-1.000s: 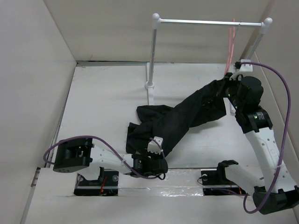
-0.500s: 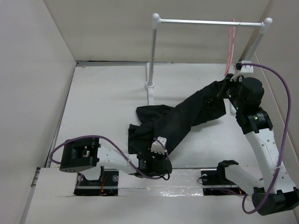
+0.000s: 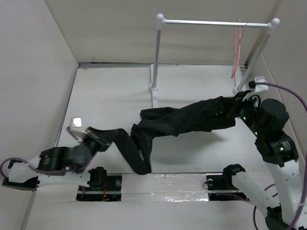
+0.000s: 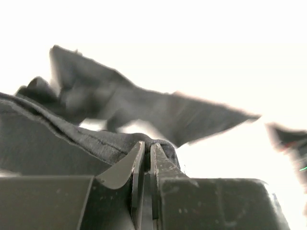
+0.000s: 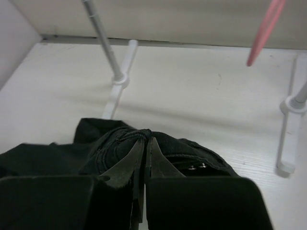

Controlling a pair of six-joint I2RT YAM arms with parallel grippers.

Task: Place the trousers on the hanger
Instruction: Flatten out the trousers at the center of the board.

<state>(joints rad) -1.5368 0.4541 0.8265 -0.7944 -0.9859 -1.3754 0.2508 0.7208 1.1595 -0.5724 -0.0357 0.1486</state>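
The left hand, jaws pinched almost together on a fold of black cloth, grips one end of the trousers. It snapped shut within the last second and swung out to a spot well clear of the rail, to its near left. The right hand, likewise clamped tight on a bunched seam, holds the other end just in front of the rail's right post, slightly nearer than a second ago. The garment, earlier held up at one end by the right hand with the rest lying on the surface in front of the rail, is now drawn into a long, sagging band between the two hands. The hanger hangs bare from the rail's right end, just beyond the right hand. With both ends secured, the cloth looks ready to be raised and fed over the hanger, a step not yet done.
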